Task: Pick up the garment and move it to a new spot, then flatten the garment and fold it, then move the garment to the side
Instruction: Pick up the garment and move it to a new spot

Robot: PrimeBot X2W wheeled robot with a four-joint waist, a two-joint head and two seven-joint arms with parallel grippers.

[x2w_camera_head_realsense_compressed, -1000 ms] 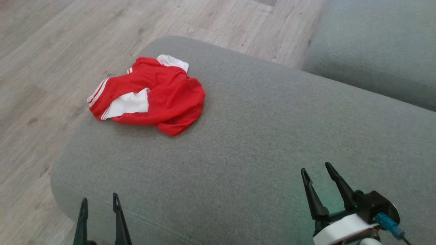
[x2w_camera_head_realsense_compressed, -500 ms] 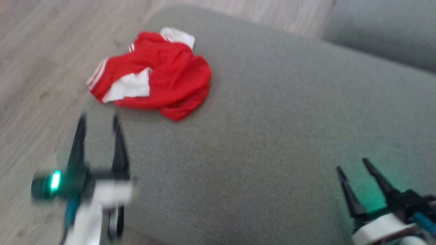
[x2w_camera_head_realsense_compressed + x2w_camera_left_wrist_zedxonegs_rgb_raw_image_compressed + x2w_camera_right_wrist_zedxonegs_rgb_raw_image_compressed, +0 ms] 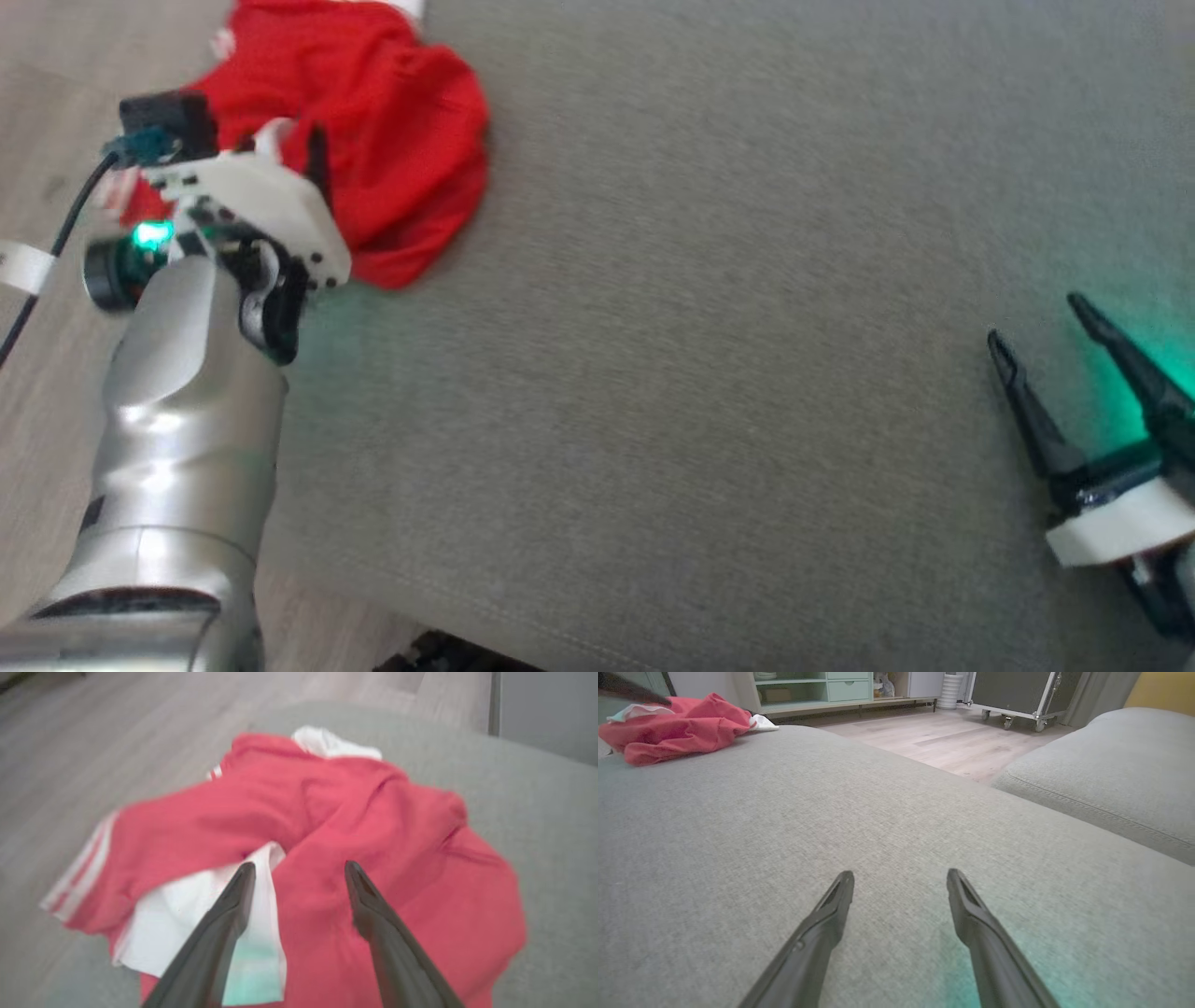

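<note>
So, garment (image 3: 373, 826) on the grey cushion (image 3: 738, 858), both my tools open.
Nearest me, my right gripper (image 3: 901, 873) hovers low over bare cushion, fingers apart, holding nothing. Further out to my left, my left gripper (image 3: 300, 865) hangs close over the crumpled red-and-white garment, fingers spread, at the cushion's edge beside the wooden floor (image 3: 934, 737).

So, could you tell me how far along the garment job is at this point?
Nothing looks done: the garment lies crumpled near the edge of the cushion. In hand: the left gripper is over it, open, gripping nothing; the right gripper is open above bare cushion. Left: the pickup, the move, flattening, folding and setting aside.
</note>
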